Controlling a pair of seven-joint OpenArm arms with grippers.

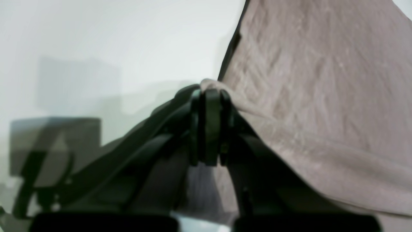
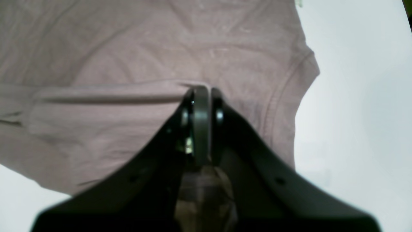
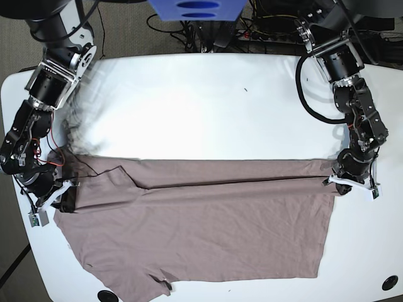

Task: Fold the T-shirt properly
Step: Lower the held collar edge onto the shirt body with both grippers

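The T-shirt (image 3: 201, 226) is held partly up off the white counter (image 3: 208, 107), covering its near half. The near hem runs close to the counter's front edge, with a small notch of bunched cloth at the lower middle. The fabric is dusty mauve, thin and wrinkled, and a long crease runs across it from side to side a little below its far edge. That far edge is a straight fold line reaching from one arm to the other.

On the base view's left, the right tool (image 3: 63, 196) sits at the shirt's corner, clenched on the cloth; the right wrist view shows its black jaws pressed together with a ridge of mauve fabric pinched at the tip (image 2: 202, 91), a sleeve seam curving just beside it. On the base view's right, the left tool (image 3: 343, 184) is at the opposite corner of the fold line, likewise clamped on the T-shirt; in the left wrist view a small bunch of fabric wraps over its closed tip (image 1: 210, 93).

Beyond the shirt the far half of the counter is bare white, and cables (image 3: 208, 31) trail behind its far edge.
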